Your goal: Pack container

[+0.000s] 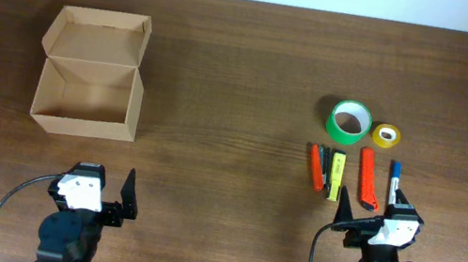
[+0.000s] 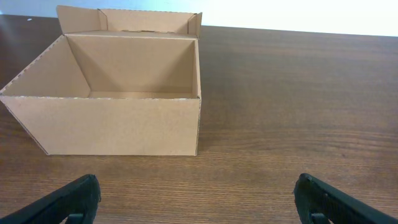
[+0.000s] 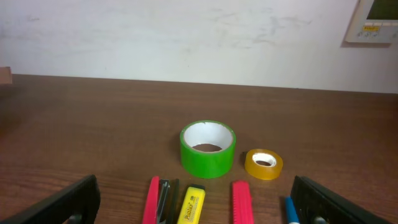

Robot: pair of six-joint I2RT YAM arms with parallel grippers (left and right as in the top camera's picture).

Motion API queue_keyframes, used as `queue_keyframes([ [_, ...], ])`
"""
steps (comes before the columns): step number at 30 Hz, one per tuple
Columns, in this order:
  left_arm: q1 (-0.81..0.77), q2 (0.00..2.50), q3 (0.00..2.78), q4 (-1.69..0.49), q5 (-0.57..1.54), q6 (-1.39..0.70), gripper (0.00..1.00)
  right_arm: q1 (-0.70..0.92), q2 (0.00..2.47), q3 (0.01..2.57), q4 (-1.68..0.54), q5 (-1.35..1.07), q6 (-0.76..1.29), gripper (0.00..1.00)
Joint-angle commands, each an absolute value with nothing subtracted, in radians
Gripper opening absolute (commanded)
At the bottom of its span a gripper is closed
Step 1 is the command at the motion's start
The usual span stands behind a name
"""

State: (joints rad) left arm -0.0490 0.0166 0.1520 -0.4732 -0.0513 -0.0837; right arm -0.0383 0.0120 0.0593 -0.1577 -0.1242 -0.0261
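**First pick: start with what lies closest to the right claw**

The right claw (image 3: 195, 182) is spread wide and holds nothing. Just ahead of it and low in its view lies a row of slim things: a red utility knife, a black pen, a yellow highlighter (image 3: 191, 204), another red utility knife and a blue pen (image 3: 291, 210) nearest its right finger. They lie lengthwise, pointing away from the claw and close together. A good pick would likely take one alone, with the fingers closing across its width, not along it. The outer ones look easier, since a finger has bare table (image 3: 93, 124) on one side.

Beyond the row stands a green tape roll (image 3: 208, 149), with a smaller yellow tape roll (image 3: 263, 164) just to its right and apart from it. Both lie flat with the hole up. One finger through the hole and one outside would probably hold better than a squeeze on the round wall.

The left claw (image 2: 196, 190) is also spread and empty. The box (image 2: 118, 127) sits straight ahead of it, near but not touching. Its lid is folded back on the far side and nothing shows inside. It is well off to the left of the right claw, so each item needs a long carry or a handover.
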Motion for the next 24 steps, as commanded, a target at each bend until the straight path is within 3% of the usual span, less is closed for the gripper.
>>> queue_keyframes([
  [1,-0.042,0.005,0.141,-0.453,0.021,-0.097,0.99,-0.033,0.002,0.045,-0.156,-0.126,-0.018,0.99],
  [5,-0.042,0.008,0.141,-0.449,0.149,-0.190,0.99,-0.033,0.002,0.045,-0.156,-0.126,-0.018,0.99],
  [9,-0.042,0.073,0.173,-0.467,0.161,-0.352,1.00,-0.033,0.002,0.045,-0.156,-0.126,-0.018,0.99],
  [12,-0.042,0.187,0.249,-0.463,0.151,-0.362,1.00,-0.033,0.002,0.045,-0.156,-0.126,-0.018,0.99],
  [18,-0.042,0.607,0.584,-0.475,0.124,-0.208,1.00,-0.033,0.002,0.045,-0.156,-0.126,-0.018,0.99],
  [24,-0.042,1.138,1.184,-0.698,0.123,-0.070,1.00,-0.033,0.002,0.045,-0.156,-0.126,-0.018,0.99],
])
